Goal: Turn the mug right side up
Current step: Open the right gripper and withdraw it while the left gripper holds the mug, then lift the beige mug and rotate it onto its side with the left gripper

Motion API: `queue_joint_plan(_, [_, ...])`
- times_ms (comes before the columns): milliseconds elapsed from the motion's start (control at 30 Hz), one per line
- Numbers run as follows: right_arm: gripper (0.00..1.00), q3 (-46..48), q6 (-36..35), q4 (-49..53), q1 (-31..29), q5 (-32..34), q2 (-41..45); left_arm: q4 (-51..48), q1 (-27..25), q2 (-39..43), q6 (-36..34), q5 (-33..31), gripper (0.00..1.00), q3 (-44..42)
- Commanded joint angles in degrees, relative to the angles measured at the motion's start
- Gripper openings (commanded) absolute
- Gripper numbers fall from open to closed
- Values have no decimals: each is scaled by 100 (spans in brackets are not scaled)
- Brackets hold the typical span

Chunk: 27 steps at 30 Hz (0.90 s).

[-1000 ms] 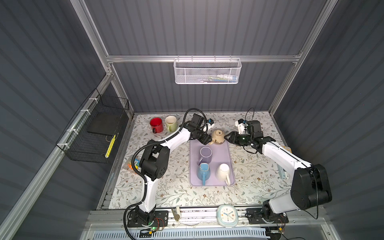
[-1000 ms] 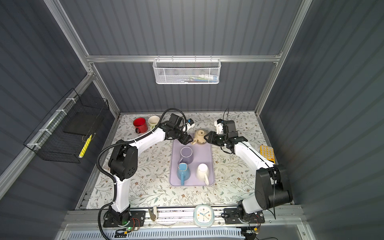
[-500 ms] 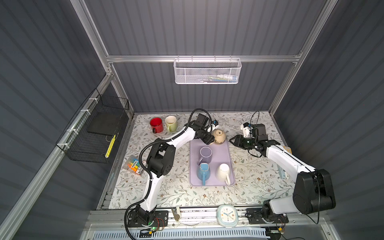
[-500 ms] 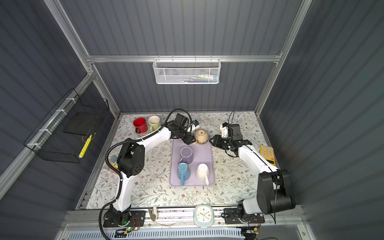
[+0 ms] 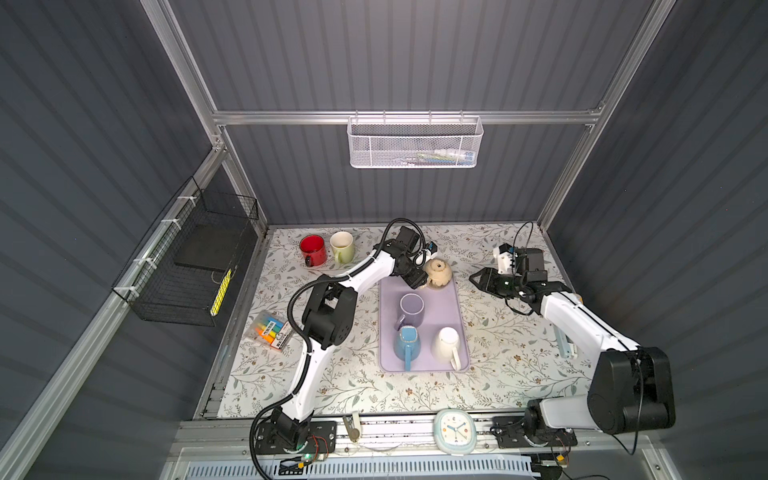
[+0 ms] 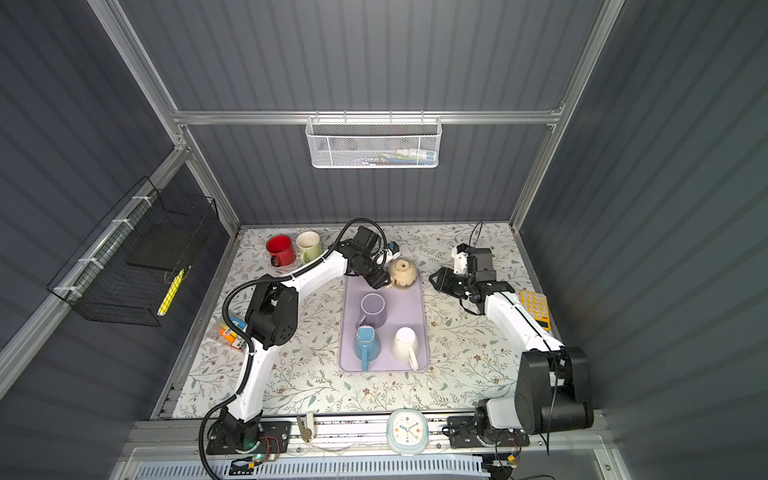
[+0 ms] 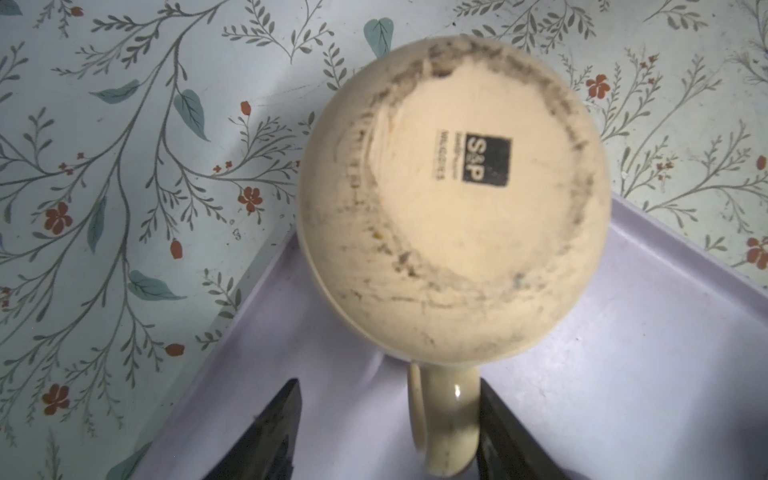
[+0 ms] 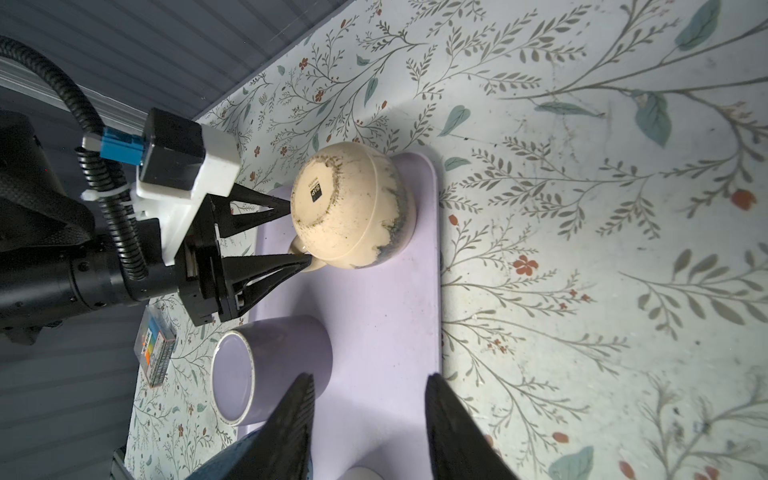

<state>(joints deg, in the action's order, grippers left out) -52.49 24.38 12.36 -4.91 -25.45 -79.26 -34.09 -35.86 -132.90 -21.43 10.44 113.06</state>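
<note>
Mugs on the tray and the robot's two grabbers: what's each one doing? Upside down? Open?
beige mug, upside down, bottom showing
purple mug, upside down
blue mug, seems upside down
white mug, seems upside down
left gripper, open, either side of the handle
right gripper, open, empty

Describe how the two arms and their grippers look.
The left arm and right arm have white link shells and black joint housings. The left gripper and right gripper end in black tapered fingers; the left's show triangular truss cut-outs. A black corrugated conduit, tied with white zip ties, runs to a white camera bracket with a blue connector.
</note>
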Motion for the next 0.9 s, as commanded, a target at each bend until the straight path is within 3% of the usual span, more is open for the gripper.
queue_joint_plan(0, [46, 131, -83, 99, 81, 55, 160, -283, -53, -178, -155, -109, 63, 208])
queue_joint_plan(500, [46, 393, -56, 34, 304, 67, 283, -173, -53, -298, -117, -351, 41, 296])
queue_joint_plan(600, [46, 440, -74, 34, 328, 75, 305, -160, -53, -293, -123, -328, 41, 287])
queue_joint_plan(867, [46, 494, -92, 13, 384, 68, 310, -239, -71, -367, -195, -318, 56, 304])
